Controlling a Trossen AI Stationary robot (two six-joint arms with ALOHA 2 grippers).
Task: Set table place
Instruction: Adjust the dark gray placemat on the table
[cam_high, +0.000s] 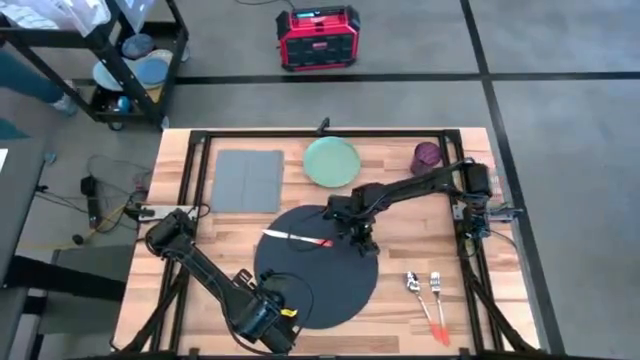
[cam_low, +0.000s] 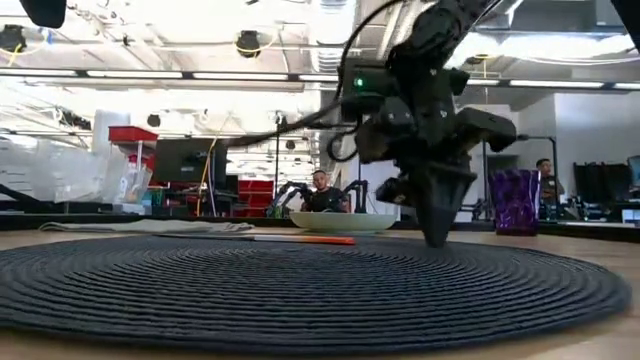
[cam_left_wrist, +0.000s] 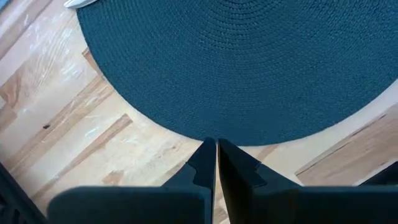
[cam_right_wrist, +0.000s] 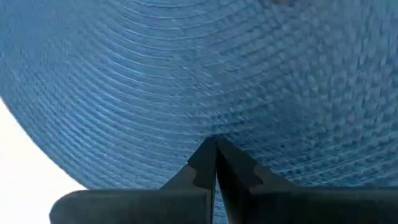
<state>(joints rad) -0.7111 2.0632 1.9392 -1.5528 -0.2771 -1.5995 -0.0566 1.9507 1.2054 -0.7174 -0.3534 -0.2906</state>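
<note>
Your large round woven black-grey placemat (cam_high: 320, 265) lies flat near the middle of the light-wood plank counter (cam_high: 215, 230), with a red-handled knife (cam_high: 297, 238) resting across its far part. Your right gripper (cam_high: 366, 246) stands on the mat's right portion — jaws clenched, tips down on the weave, holding nothing. Your left gripper (cam_left_wrist: 216, 149) waits at the counter's near edge just beside the mat, jaws clenched and empty too. Beyond the mat sit a pale green round plate (cam_high: 331, 161), a grey rectangular napkin (cam_high: 246, 180) and a purple cup (cam_high: 428, 155) — a spoon (cam_high: 413, 285) and fork (cam_high: 436, 288) lie to its right.
</note>
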